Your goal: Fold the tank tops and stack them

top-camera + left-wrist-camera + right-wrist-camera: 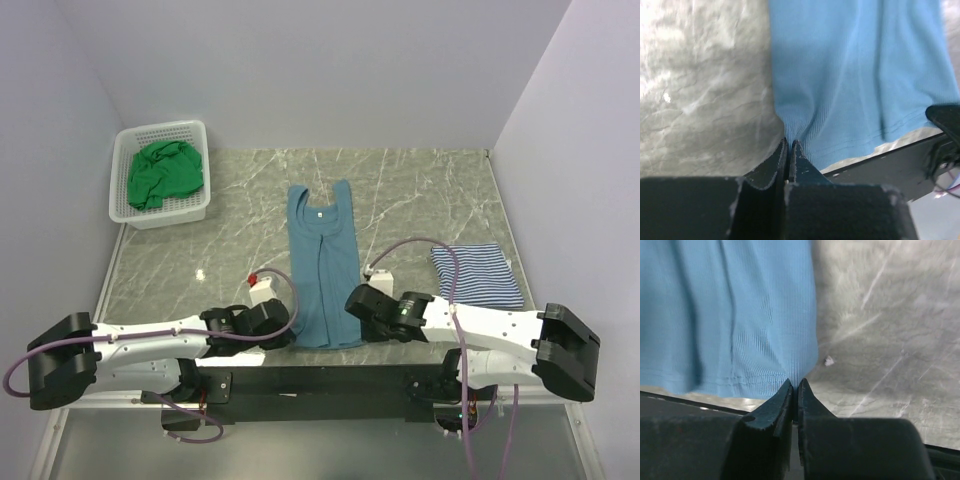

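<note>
A teal-blue tank top lies flat and lengthwise on the marble table, straps away from me, hem at the near edge. My left gripper is shut on its near left hem corner. My right gripper is shut on the near right hem corner. The cloth puckers at both pinches. A folded navy-and-white striped tank top rests on the table to the right. A bright green tank top lies crumpled in the basket.
A white lattice basket stands at the back left of the table. The table's dark near edge runs just below the hem. Grey walls close in the back and both sides.
</note>
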Robot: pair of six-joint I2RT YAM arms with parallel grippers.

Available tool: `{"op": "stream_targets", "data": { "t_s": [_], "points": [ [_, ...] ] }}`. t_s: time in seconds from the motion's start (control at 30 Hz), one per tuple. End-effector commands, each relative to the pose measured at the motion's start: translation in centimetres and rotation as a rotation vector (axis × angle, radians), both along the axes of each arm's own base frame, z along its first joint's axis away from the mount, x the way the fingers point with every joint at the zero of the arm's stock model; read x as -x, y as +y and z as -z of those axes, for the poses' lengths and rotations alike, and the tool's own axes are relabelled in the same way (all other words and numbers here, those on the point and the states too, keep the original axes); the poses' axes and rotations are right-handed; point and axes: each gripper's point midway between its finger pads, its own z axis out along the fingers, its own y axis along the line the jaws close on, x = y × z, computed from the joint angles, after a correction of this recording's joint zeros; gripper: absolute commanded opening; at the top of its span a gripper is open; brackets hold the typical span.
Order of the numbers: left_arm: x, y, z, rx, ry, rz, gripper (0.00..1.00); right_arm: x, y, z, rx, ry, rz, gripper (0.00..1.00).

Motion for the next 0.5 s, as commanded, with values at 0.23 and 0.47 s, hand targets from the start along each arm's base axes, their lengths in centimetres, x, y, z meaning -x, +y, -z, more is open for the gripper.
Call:
{"op": "stream_targets", "data": {
  "t_s": [0.23, 0.47],
  "points": [
    [-4.3, -1.2, -5.0, -0.008, -0.132, -0.081, 0.01, -4.6, 2.3, -6.1, 0.019, -0.181, 0.034, 0.08],
    [-8.5, -1.3, -7.0, -0.006, -0.192, -0.122, 0.01, -7.9, 3.4, -7.0, 0.037, -0.222, 0.041, 0.09]
  ]
}}
